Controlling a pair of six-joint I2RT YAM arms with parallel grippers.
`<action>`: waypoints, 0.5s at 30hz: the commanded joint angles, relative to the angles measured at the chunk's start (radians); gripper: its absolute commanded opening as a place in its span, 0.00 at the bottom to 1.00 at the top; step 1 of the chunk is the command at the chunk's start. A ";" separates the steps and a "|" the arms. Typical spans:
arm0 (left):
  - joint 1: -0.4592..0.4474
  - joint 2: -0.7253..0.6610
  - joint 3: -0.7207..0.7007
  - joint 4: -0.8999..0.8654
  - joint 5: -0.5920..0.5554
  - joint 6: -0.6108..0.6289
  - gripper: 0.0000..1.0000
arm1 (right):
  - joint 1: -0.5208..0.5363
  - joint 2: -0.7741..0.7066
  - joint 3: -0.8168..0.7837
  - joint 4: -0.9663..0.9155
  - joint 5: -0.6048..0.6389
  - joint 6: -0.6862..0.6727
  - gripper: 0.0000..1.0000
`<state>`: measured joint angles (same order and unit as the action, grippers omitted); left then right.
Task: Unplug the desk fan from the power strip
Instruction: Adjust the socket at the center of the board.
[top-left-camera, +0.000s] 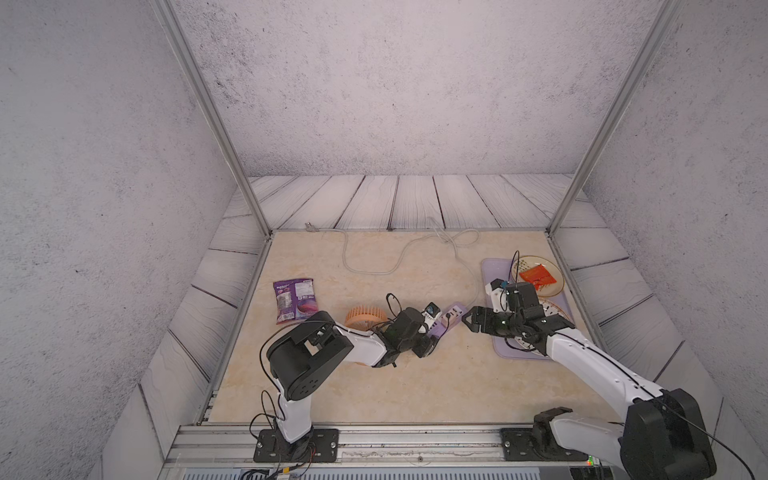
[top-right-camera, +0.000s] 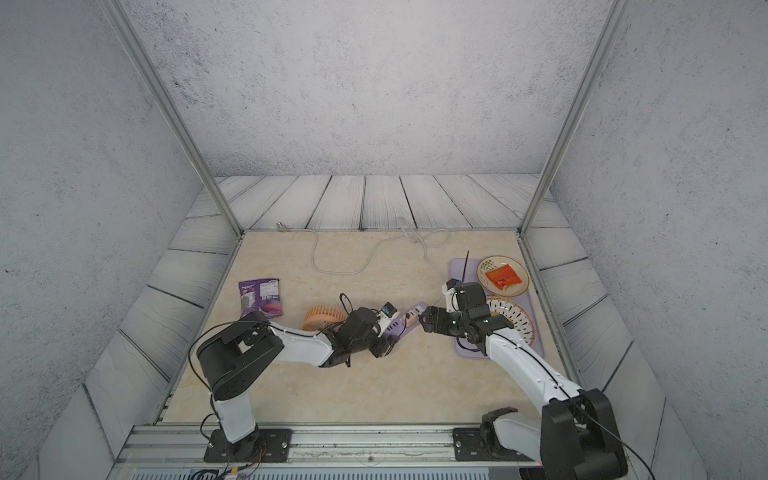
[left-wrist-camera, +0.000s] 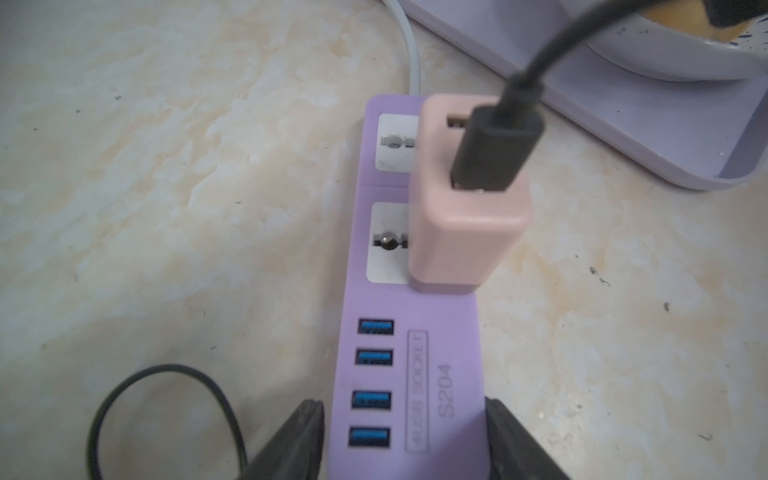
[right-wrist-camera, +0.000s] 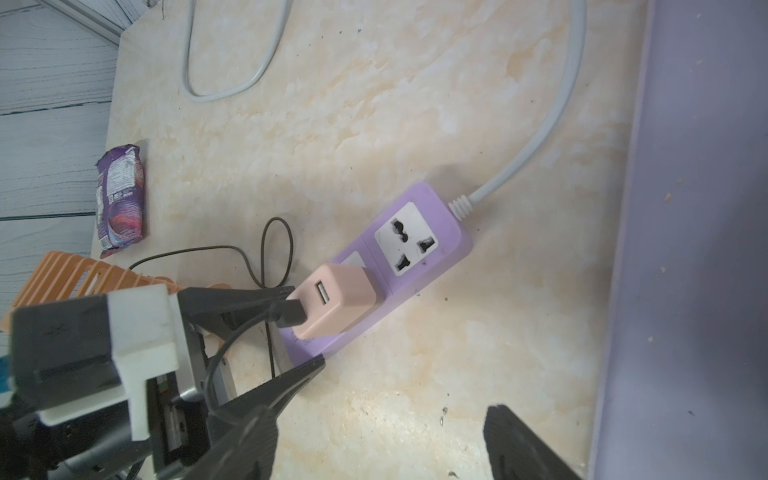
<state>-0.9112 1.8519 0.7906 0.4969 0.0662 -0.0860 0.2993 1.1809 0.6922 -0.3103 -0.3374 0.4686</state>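
- step in hand: set-up for the pull. the plug (left-wrist-camera: 461, 232) was fully seated in the power strip (left-wrist-camera: 415, 374), in the socket next to the USB row; the outer socket was free.
- power strip lay flat on the table (top-left-camera: 374, 386), angled between the two arms, with its grey cord (right-wrist-camera: 557, 104) running off toward the back.
- the desk fan (top-left-camera: 363, 319) sat on the table beside the left forearm, near the strip. its black cord (right-wrist-camera: 274, 232) looped over to a black connector (left-wrist-camera: 490, 153) pushed into the plug's top.
- left claw (left-wrist-camera: 405, 405) was part open astride the strip's USB end, one finger on each long side. reads as set for a hold-down grip.
- right claw (top-left-camera: 467, 322) stood wide open with nothing in it, tips just beside the strip's cord end, not on the plug.
- next, as I judge it: the right claw goes over the plug body, closes on its flat sides below the connector and pulls straight out of the socket, with the left pinning the strip.
- take the body, not the cord; the connector could slip out and leave the plug in.
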 joint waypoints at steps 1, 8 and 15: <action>-0.003 0.002 -0.019 0.054 -0.005 0.015 0.64 | 0.008 0.015 -0.016 0.019 0.029 -0.021 0.84; -0.003 0.022 -0.039 0.107 0.001 0.031 0.55 | 0.041 0.030 -0.025 0.035 0.098 -0.041 0.83; -0.003 0.026 -0.040 0.108 -0.002 0.040 0.49 | 0.078 0.045 -0.042 0.067 0.134 -0.058 0.83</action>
<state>-0.9112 1.8549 0.7597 0.5755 0.0673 -0.0593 0.3660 1.2160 0.6605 -0.2638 -0.2462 0.4328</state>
